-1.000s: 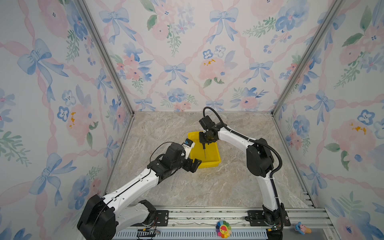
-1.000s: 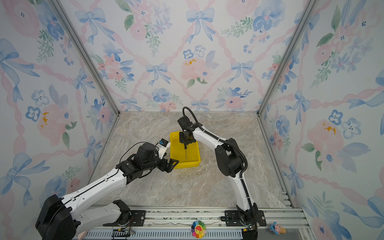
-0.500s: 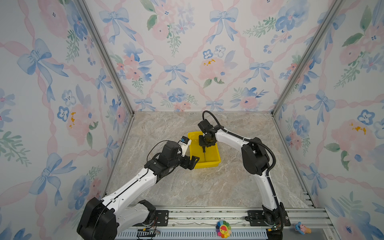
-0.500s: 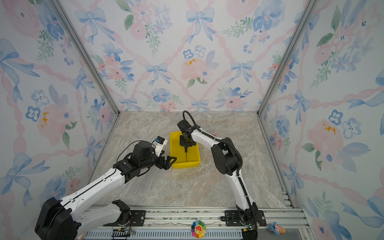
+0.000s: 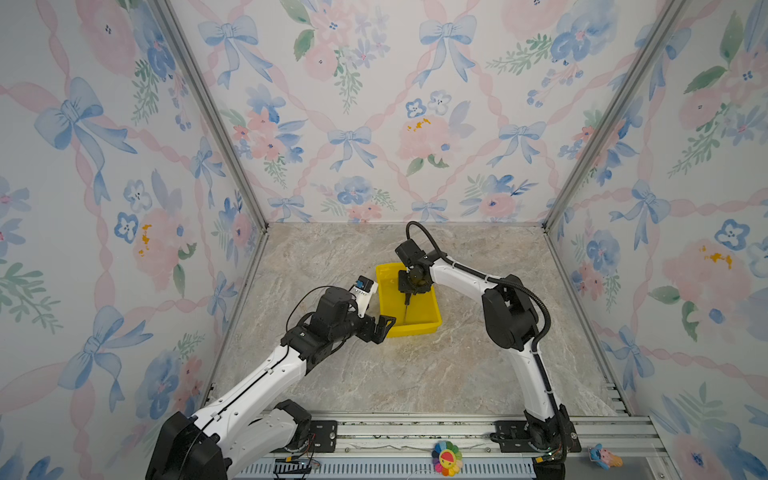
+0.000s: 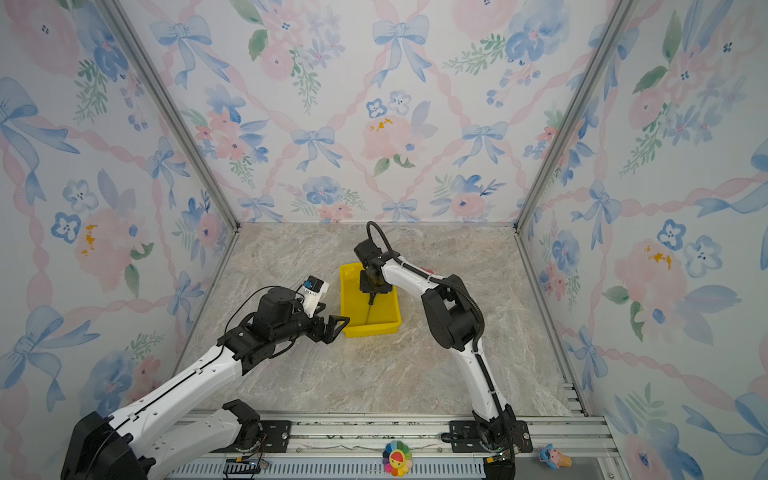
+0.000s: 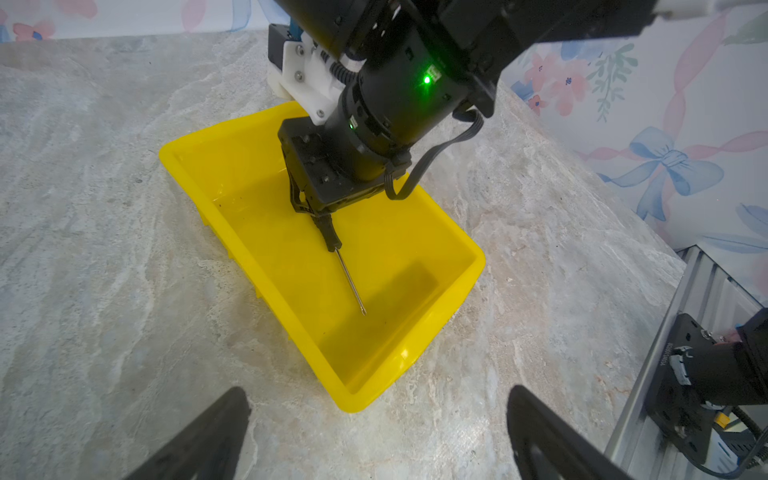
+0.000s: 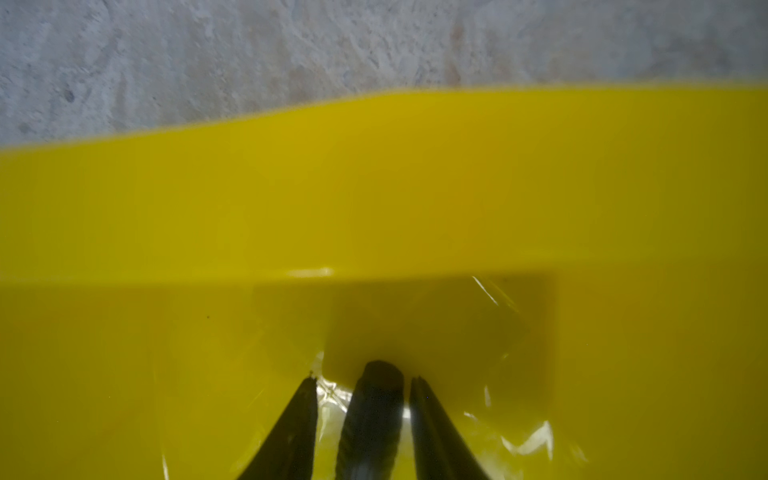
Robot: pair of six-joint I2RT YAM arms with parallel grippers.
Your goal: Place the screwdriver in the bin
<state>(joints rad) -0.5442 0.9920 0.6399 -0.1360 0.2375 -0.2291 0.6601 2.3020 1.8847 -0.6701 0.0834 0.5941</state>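
- Right pincer (image 8: 363, 379) has sunk into bin (image 7: 478, 257); jaws now narrowly parted around screwdriver (image 7: 348, 274), tilted, tip near floor.
- Left pincer (image 7: 378, 390) wide, empty.
- Step: release. Next: lift straight clear.

A grey-beige marbled tabletop (image 5: 415, 374) forms the floor of the cell, closed in on three sides (9, 12 and 3 o'clock) by floral wallpaper (image 5: 395, 104) with blue bows, pink ribbons and pale flowers. Slanted aluminium posts (image 5: 208, 112) stand in the corners at 11 and 1 o'clock. A metal rail (image 5: 415, 432) runs along the 6 o'clock edge. Just outside it, in both top views, lies a rainbow flower toy (image 5: 447, 457) with a red centre, and toward 5 o'clock a small pink-and-blue figurine (image 5: 604, 457) — too small to make out further
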